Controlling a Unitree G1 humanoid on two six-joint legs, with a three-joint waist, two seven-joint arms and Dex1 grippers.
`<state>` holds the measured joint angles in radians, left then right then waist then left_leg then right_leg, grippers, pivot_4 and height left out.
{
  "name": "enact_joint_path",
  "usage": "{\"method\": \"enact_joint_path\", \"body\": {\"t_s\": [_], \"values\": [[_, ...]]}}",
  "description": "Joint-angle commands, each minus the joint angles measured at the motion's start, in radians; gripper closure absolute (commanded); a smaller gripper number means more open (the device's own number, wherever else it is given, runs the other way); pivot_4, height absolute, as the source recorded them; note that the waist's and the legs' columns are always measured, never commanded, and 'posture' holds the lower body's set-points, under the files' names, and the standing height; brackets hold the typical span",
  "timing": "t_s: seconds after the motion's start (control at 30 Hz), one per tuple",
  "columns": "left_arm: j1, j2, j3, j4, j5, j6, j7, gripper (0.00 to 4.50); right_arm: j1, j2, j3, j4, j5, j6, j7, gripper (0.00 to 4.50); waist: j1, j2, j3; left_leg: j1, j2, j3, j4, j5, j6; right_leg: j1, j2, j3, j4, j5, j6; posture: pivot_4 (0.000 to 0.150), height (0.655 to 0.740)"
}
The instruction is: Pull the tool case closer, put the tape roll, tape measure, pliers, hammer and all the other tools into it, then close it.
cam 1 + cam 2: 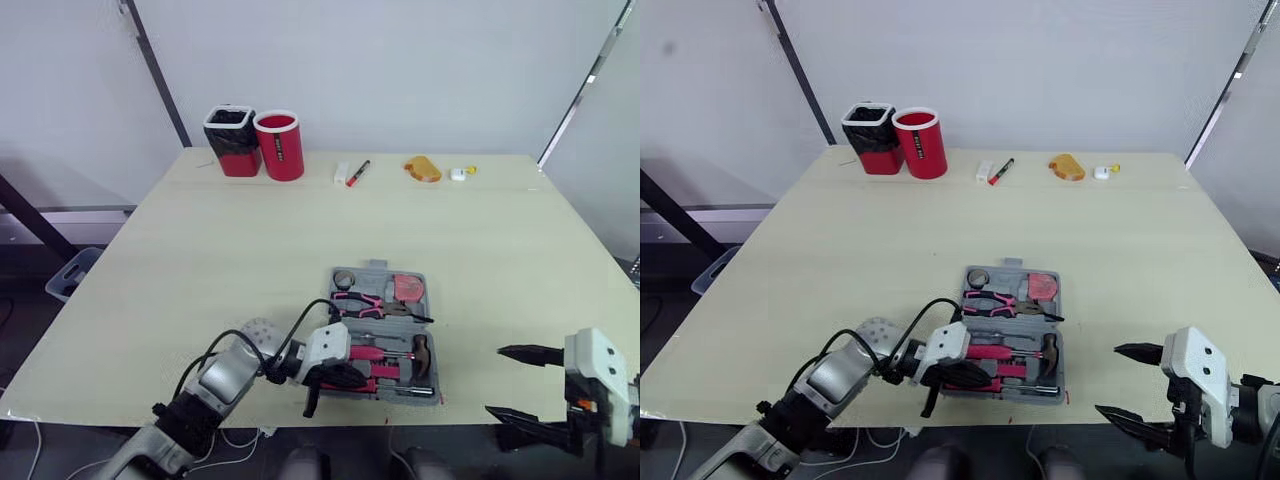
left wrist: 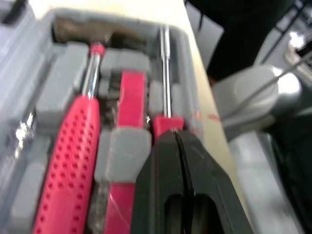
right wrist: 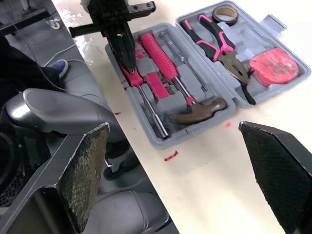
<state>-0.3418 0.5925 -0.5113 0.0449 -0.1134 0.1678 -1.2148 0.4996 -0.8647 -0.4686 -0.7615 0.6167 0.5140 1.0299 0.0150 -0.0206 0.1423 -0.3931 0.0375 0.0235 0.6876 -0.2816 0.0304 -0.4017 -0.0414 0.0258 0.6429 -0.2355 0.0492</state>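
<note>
Pressing pinched-together fingers onto the screwdriver (image 2: pixel 165 73) in the open tool case (image 3: pixel 272 22) near the table (image 1: pixel 250 260) edge, the left gripper (image 2: pixel 175 139) seems to be seating the last tool, the right gripper (image 1: pixel 495 381) spread wide nearby; next it needs to lift clear and fold the case shut.

The grey tool case (image 3: pixel 204 136) lay open and flat near the front edge of the bench (image 1: pixel 250 260). One half held the pink-handled hammer (image 3: pixel 178 80), head toward the rim, with a slim screwdriver (image 3: pixel 148 105) alongside it. The other half held the black-and-pink pliers (image 3: pixel 217 44), the dark tape roll (image 3: pixel 225 13) in a corner, and the red tape measure (image 3: pixel 272 64) beside the pliers.
</note>
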Motion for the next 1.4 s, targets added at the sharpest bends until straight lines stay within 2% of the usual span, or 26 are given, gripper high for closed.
{"method": "enact_joint_path", "body": {"t_s": [0.03, 0.13, 0.33, 0.6, 0.77, 0.93, 0.97, 1.03, 1.1, 1.23, 1.27, 1.4], "values": [[0.024, 0.012, -0.055, 0.053, 0.09, 0.039, 0.01, 4.46, -0.014, -0.009, -0.007, -0.021, 0.017, 0.005, -0.007, 0.0, 0.0, 0.002, -0.003, 0.0, 0.0, 0.0, 0.0, 0.0, 0.0, 0.0, 0.0, 0.0, 0.0, 0.0, 0.0, 0.15, 0.74], [0.03, 0.007, -0.061, 0.07, 0.109, 0.019, 0.016, 4.46, -0.027, -0.006, 0.007, -0.022, 0.019, 0.012, -0.016, 0.0, 0.0, 0.004, -0.005, 0.006, 0.0, 0.0, -0.001, 0.0, 0.0, 0.006, 0.0, 0.0, 0.0, -0.001, 0.0, 0.15, 0.74], [0.097, -0.051, 0.169, -0.078, -0.149, 0.083, 0.042, 4.46, -0.08, 0.064, 0.079, 0.011, 0.031, 0.002, -0.082, 0.0, -0.004, 0.005, -0.005, 0.009, 0.002, 0.002, -0.003, 0.0, 0.0, 0.007, 0.0, 0.002, 0.0, -0.002, 0.002, 0.15, 0.74], [0.222, -0.076, 0.501, -0.244, -0.409, 0.28, 0.22, 4.46, -0.197, 0.206, 0.24, 0.101, -0.074, -0.081, -0.202, 0.0, -0.004, 0.006, -0.003, 0.008, 0.003, 0.002, -0.003, 0.0, 0.0, 0.006, -0.001, 0.001, -0.001, -0.001, 0.001, 0.15, 0.74], [0.33, -0.048, 0.65, -0.257, -0.439, 0.267, 0.275, 4.46, -0.288, 0.312, 0.337, 0.17, -0.142, -0.127, -0.287, 0.0, -0.012, 0.006, -0.001, 0.009, 0.002, 0.003, -0.004, 0.0, 0.0, 0.005, -0.001, 0.001, -0.001, -0.001, 0.0, 0.15, 0.74], [0.421, -0.013, 0.754, -0.231, -0.445, 0.202, 0.249, 4.46, -0.272, 0.327, 0.31, 0.281, -0.183, -0.223, -0.274, 0.0, 0.0, 0.006, 0.001, 0.008, 0.003, 0.003, -0.004, 0.0, 0.0, 0.005, -0.002, 0.001, -0.001, -0.001, 0.0, 0.15, 0.74], [0.445, -0.002, 0.781, -0.219, -0.447, 0.189, 0.242, 3.98, -0.242, 0.317, 0.276, 0.304, -0.178, -0.247, -0.254, 0.0, 0.001, 0.006, 0.001, 0.008, 0.002, 0.003, -0.004, 0.0, 0.0, 0.004, -0.003, 0.001, -0.002, -0.001, 0.0, 0.15, 0.74], [0.506, 0.035, 0.854, -0.172, -0.444, 0.158, 0.216, 3.38, -0.144, 0.284, 0.179, 0.344, -0.17, -0.292, -0.206, 0.0, 0.001, 0.006, 0.001, 0.008, 0.002, 0.004, -0.005, 0.0, 0.0, 0.004, -0.005, 0.001, -0.002, -0.001, 0.001, 0.15, 0.74], [0.55, 0.06, 0.893, -0.135, -0.44, 0.135, 0.194, 2.55, -0.081, 0.266, 0.117, 0.366, -0.158, -0.319, -0.175, 0.0, 0.0, 0.006, 0.001, 0.008, 0.002, 0.006, -0.006, -0.001, 0.0, 0.004, -0.006, 0.001, -0.002, -0.002, 0.002, 0.15, 0.74], [0.609, 0.09, 0.941, -0.096, -0.447, 0.111, 0.161, 0.49, -0.005, 0.244, 0.035, 0.402, -0.15, -0.36, -0.137, 0.0, -0.004, 0.005, 0.004, 0.01, 0.003, 0.008, -0.006, -0.001, 0.0, 0.003, -0.007, 0.002, -0.002, -0.004, 0.006, 0.15, 0.74], [0.614, 0.094, 0.946, -0.091, -0.446, 0.106, 0.158, 0.13, 0.002, 0.244, 0.023, 0.409, -0.149, -0.364, -0.133, 0.0, -0.005, 0.005, 0.004, 0.01, 0.004, 0.008, -0.006, -0.001, 0.0, 0.003, -0.008, 0.002, -0.002, -0.004, 0.006, 0.15, 0.74], [0.608, 0.094, 0.939, -0.098, -0.445, 0.112, 0.166, 0.02, -0.012, 0.254, 0.009, 0.432, -0.163, -0.367, -0.164, 0.0, -0.004, 0.005, 0.004, 0.011, 0.006, 0.009, -0.007, -0.003, -0.004, 0.002, -0.014, 0.002, -0.002, -0.005, 0.006, 0.15, 0.74]]}}
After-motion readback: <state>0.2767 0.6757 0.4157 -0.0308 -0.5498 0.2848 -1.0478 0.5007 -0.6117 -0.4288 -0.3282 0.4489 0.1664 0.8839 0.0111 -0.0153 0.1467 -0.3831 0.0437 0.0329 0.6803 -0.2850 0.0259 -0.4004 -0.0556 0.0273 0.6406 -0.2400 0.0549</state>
